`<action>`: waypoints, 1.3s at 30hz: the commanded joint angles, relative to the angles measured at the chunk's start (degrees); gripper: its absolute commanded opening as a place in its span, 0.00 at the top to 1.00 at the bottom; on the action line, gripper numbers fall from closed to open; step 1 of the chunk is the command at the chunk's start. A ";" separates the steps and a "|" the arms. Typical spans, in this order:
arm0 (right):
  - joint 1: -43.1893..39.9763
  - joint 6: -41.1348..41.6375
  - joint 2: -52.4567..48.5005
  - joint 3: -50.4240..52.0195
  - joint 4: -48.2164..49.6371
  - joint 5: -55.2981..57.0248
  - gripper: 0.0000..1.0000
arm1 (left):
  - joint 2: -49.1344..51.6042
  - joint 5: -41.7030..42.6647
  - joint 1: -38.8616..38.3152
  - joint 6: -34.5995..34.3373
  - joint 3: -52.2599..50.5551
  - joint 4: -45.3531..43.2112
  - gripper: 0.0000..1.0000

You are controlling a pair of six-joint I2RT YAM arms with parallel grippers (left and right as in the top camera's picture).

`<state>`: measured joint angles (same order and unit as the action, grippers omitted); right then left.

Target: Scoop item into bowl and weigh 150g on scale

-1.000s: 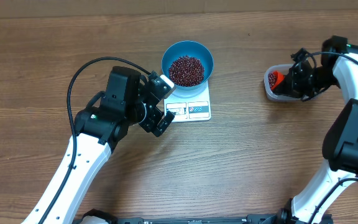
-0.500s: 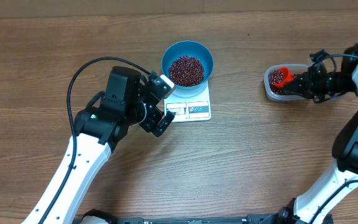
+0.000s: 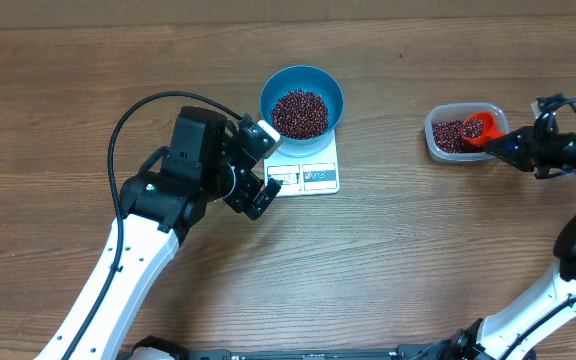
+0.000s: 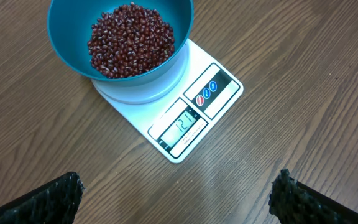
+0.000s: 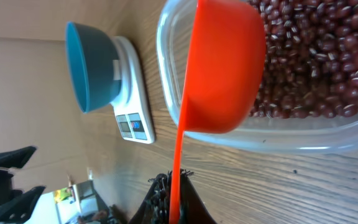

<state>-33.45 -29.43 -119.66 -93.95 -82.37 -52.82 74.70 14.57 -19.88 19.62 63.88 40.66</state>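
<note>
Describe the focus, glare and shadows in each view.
Overhead: even light, sharp, hardly any shadow on the table. Left wrist: scale display crisp and legible, no glare; the left gripper's fingers at the bottom edge are dark. Right wrist: tilted sideways, orange scoop looms large, faint highlights on the clear tub.

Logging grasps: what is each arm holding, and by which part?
Right jaws grip the orange scoop by its handle end; left jaws, open, hold nothing.
</note>
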 commanded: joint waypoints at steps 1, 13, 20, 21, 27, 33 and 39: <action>-0.72 -5.95 -0.15 0.13 -1.81 -5.25 0.96 | 0.22 0.26 -0.39 -0.55 -0.13 -0.20 0.00; -0.20 -13.51 0.00 -0.07 -8.52 -9.44 0.96 | 0.22 0.26 -0.39 -0.55 -0.13 -0.20 0.00; 0.13 -19.15 0.07 -1.68 -14.10 -11.02 0.96 | 0.22 0.26 -0.39 -0.55 -0.13 -0.20 0.00; 0.13 -19.17 0.09 -1.84 -14.27 -11.15 0.96 | 0.22 0.26 -0.39 -0.55 -0.13 -0.20 0.01; 2.49 -19.26 0.61 -2.14 -14.78 -11.82 0.96 | 0.22 0.26 -0.39 -0.55 -0.13 -0.20 0.01; 9.53 -18.58 0.72 -2.23 -13.99 -14.99 0.96 | 0.22 0.26 -0.39 -0.55 -0.13 -0.20 0.01; 17.81 -14.23 0.72 -3.78 -10.62 -17.86 0.96 | 0.22 0.28 -0.39 -0.55 -0.13 -0.20 0.01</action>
<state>-19.03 -46.59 -119.66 -95.02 -94.80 -66.85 74.70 14.57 -19.88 19.62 63.88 40.66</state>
